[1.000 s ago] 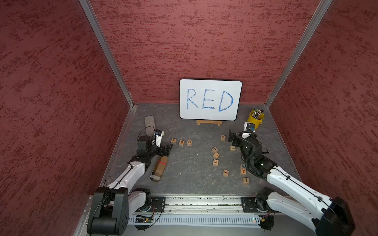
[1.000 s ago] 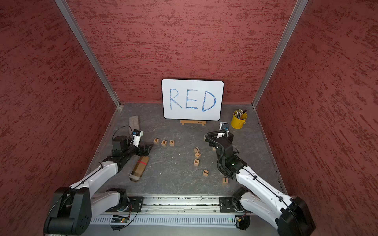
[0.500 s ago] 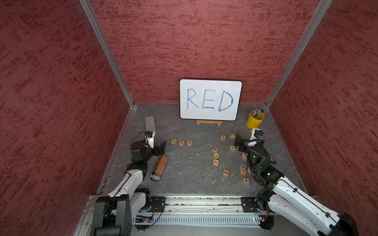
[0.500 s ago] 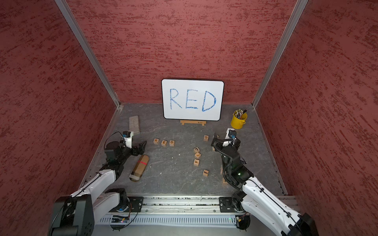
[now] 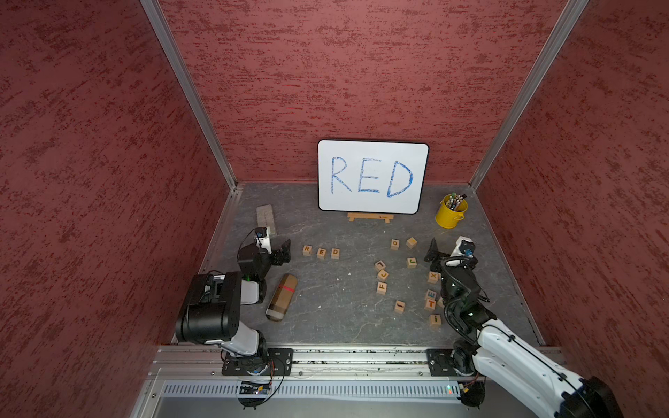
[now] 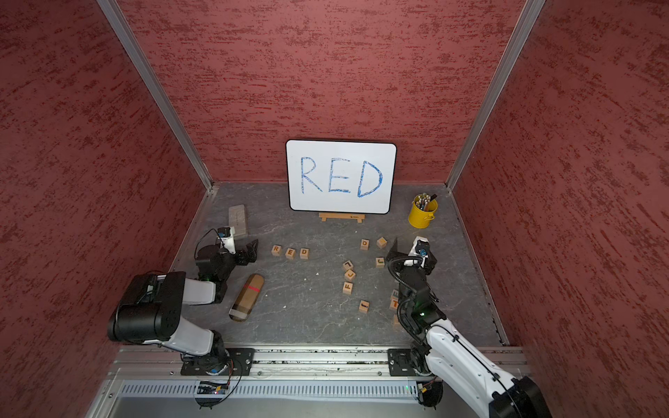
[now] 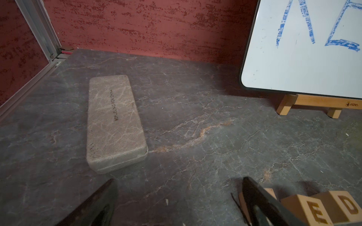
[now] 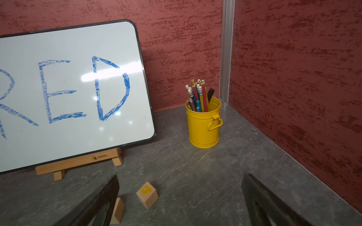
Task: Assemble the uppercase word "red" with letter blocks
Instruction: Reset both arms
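Observation:
The letter blocks R point(image 5: 307, 249), E point(image 5: 321, 252) and D point(image 5: 335, 252) stand side by side in a row left of the table's middle, in both top views. The left wrist view shows E point(image 7: 317, 213) and D point(image 7: 348, 205); R is mostly hidden behind a finger. My left gripper point(image 5: 284, 253) point(image 7: 178, 182) is open and empty just left of R, apart from it. At the right side, beside the loose blocks, my right gripper point(image 5: 443, 253) point(image 8: 180, 178) is open and empty too.
A whiteboard point(image 5: 373, 177) reading RED leans at the back on a wooden stand. A yellow pencil bucket point(image 5: 450, 213) stands back right. A grey case point(image 5: 266, 219) and a brown roll point(image 5: 281, 296) lie on the left. Several other lettered cubes point(image 5: 382, 287) are scattered centre right.
The right arm has drawn back towards its base. The right gripper moved right, away from the loose cubes. The left gripper slid a little left of the row. The row has not moved.

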### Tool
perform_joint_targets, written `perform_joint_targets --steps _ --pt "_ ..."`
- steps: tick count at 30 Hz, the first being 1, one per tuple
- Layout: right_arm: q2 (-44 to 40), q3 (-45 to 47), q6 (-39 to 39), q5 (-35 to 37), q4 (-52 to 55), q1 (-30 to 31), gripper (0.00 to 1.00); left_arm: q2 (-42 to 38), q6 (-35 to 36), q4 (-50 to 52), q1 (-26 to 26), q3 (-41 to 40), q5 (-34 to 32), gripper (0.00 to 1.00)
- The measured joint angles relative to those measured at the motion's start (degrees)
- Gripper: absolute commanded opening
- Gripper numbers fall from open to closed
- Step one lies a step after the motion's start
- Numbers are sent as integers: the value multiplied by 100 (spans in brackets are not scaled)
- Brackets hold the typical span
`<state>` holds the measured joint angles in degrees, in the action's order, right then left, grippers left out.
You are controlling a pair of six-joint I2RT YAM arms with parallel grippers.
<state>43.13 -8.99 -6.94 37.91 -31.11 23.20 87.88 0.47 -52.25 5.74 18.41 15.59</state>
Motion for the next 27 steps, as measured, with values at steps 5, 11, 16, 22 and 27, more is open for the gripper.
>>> perform_joint_targets --steps 5,11,16,22,27 --pt "133 343 164 -151 -597 -625 99 -2 46 -87 4 216 249 99" --pt "645 529 162 -717 -1064 -1292 99 -2 87 -81 4 216 404 99" --pt "1064 675 201 -1108 -1491 -1589 99 -2 94 -83 4 216 433 99" --pt "2170 522 321 -1567 -2439 -2013 99 -2 111 -83 4 216 466 99" --pt "3753 -149 358 -1996 -3392 -2273 99 -2 133 -83 4 216 498 100"
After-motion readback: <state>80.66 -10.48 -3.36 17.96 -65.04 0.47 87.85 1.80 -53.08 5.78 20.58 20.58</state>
